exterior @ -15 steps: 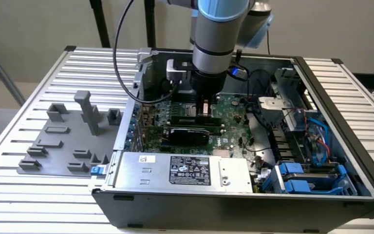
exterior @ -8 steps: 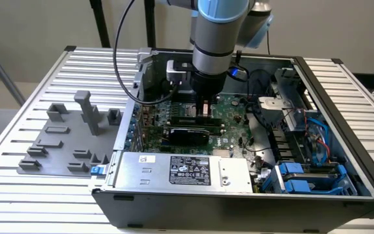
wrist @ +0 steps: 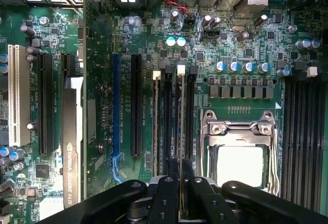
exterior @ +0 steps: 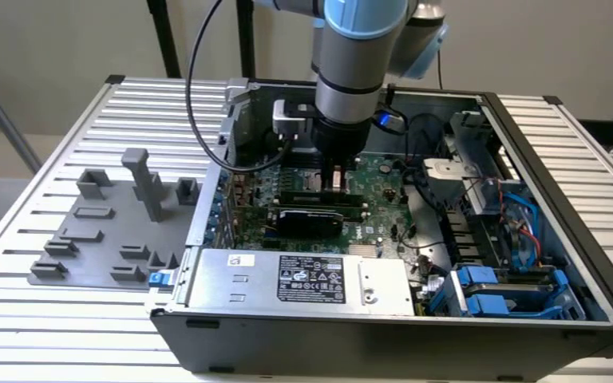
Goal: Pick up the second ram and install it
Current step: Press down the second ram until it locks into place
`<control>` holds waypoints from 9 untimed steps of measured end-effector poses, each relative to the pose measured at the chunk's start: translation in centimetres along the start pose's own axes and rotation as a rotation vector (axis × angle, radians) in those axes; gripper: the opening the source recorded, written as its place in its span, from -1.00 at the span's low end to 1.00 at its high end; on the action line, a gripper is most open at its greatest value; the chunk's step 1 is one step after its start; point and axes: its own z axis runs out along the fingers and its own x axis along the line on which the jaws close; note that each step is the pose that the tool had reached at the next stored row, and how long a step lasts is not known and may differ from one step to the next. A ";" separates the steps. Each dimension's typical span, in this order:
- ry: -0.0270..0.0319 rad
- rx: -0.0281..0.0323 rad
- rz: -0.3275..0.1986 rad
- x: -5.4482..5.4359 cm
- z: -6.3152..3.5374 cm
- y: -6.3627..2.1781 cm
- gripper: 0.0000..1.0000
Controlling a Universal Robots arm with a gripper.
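Note:
My gripper (exterior: pixel 335 182) is down inside the open computer case, over the green motherboard (exterior: pixel 376 203). In the wrist view its black fingers (wrist: pixel 171 175) are shut on the second ram (wrist: pixel 180 111). This thin stick shows edge-on, lined up along a memory slot just beside the silver processor socket (wrist: pixel 238 157). I cannot tell whether it is seated in the slot or held just above it. Another stick (wrist: pixel 156 111) stands in a parallel slot close by.
The black graphics card (exterior: pixel 318 217) lies close to my gripper, and the silver power supply (exterior: pixel 301 279) spans the front of the case. At the exterior view's right are cables and blue drive bays (exterior: pixel 498 291). A grey fixture tray (exterior: pixel 93 239) sits outside at the left.

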 end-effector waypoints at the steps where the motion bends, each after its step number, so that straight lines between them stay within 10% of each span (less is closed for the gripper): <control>1: 0.0001 -0.0001 0.000 0.0 0.00 0.00 -1.00; 9: -0.0002 0.0001 0.000 0.0 0.06 0.04 -1.00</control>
